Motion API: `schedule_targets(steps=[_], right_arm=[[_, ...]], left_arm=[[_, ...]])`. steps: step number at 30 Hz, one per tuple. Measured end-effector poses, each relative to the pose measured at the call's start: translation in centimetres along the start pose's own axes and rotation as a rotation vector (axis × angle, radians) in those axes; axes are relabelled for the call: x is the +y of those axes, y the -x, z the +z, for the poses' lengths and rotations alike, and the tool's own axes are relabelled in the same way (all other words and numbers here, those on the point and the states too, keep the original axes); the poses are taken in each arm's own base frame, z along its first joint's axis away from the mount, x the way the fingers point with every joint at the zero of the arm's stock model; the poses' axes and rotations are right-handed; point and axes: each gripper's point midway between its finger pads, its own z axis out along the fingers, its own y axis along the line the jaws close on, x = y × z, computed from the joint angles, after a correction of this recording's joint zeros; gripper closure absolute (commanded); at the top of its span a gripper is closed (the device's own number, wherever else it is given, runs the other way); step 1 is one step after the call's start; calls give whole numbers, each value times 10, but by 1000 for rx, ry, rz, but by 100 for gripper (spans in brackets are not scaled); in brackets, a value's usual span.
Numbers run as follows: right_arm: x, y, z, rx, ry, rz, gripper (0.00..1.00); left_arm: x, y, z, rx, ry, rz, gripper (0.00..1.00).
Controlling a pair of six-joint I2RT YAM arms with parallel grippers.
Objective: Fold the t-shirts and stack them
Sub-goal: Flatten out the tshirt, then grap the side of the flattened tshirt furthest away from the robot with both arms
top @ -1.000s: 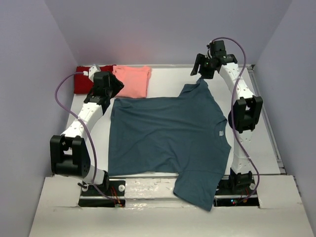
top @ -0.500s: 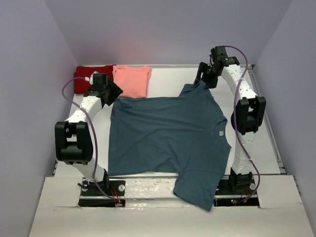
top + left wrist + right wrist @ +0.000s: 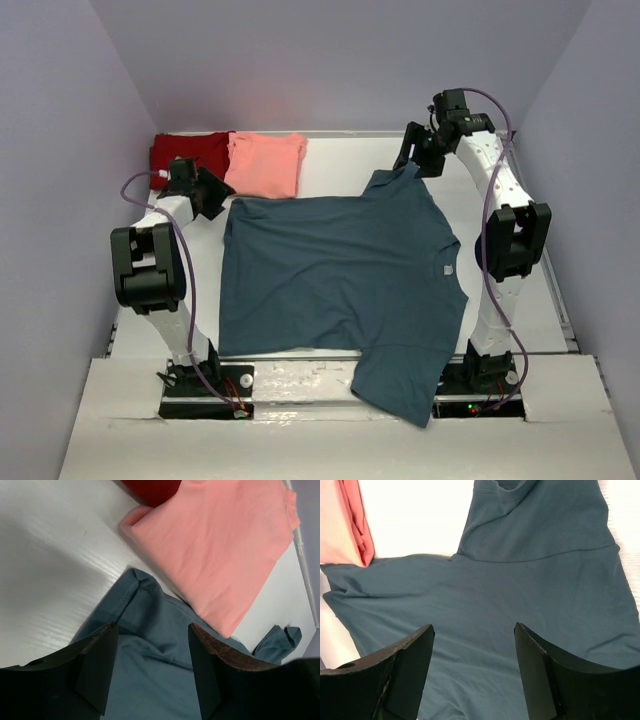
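**Two open pincers over a spread teal-blue t-shirt**

Item 1. Left pincer (image 3: 203, 190) (image 3: 152, 630): jaws apart, holding nothing. It hangs over the far-left corner of the teal-blue t-shirt (image 3: 340, 270) (image 3: 150, 680); the wrist view shows that stitched corner just ahead of the dark fingers (image 3: 97, 670).

Item 2. Right pincer (image 3: 412, 160) (image 3: 473, 627): jaws apart, holding nothing. It is raised over the far-right sleeve of the teal-blue t-shirt (image 3: 520, 580), with sleeve and body both showing between the jaws.

Item 3. Teal-blue t-shirt: spread flat on the white surface (image 3: 345, 155), lying sideways with the hem to the left and the neck to the right. One sleeve reaches toward the far right; the other drapes over the near edge, between the arm bases.

Item 4. Salmon-pink t-shirt (image 3: 267, 163) (image 3: 225, 545) (image 3: 352, 525): folded, at the far edge of the teal-blue t-shirt near its far-left corner. Whether it touches or slightly overlaps that edge cannot be told.

Item 5. Dark red t-shirt (image 3: 188, 152) (image 3: 150, 487): folded, beyond the far-left corner of the teal-blue t-shirt, left of the pink one and against it.
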Motion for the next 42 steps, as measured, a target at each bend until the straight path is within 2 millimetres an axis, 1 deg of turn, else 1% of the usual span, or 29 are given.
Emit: schedule_targets(steps=[2,5,7,11,15,18,22,24,25,27,33,38,40,42], right_arm=[[0,0,0,1,1,-1,29],[-2,-4,3,13,-4,1,29],[-5,-9,6,27,-10,5,29],[-9,-15,9,46,-19,11,29],[-9,-16,10,48,-20,12,29],[-10,-16,10,49,-20,16,29],[-10,-16,10,50,-21,17,29],[-10,-17,10,50,-21,17,29],[-10,-16,10,50,-21,17,29],[-10,-16,10,49,-20,16,29],[-10,-17,10,52,-22,18,29],[-10,-17,10,52,-23,18,29],[-10,-17,10,52,-23,18,29],[-10,-17,10,52,-23,18,28]], left_arm=[[3,-9,13,42,-12,-7,34],[7,-19,24,86,-18,-17,34],[7,-23,30,107,-32,-22,34],[-2,-22,35,119,-73,-25,34],[-11,-18,38,121,-110,-20,34],[-12,-19,40,129,-118,-23,34],[-6,-23,45,145,-108,-30,34],[-4,-25,47,152,-104,-32,38],[-3,-26,48,155,-101,-33,41],[-2,-27,49,157,-100,-37,51],[1,-29,51,163,-93,-40,62],[9,-35,59,180,-73,-46,64],[12,-36,62,189,-62,-51,62],[10,-33,64,184,-61,-49,60]])
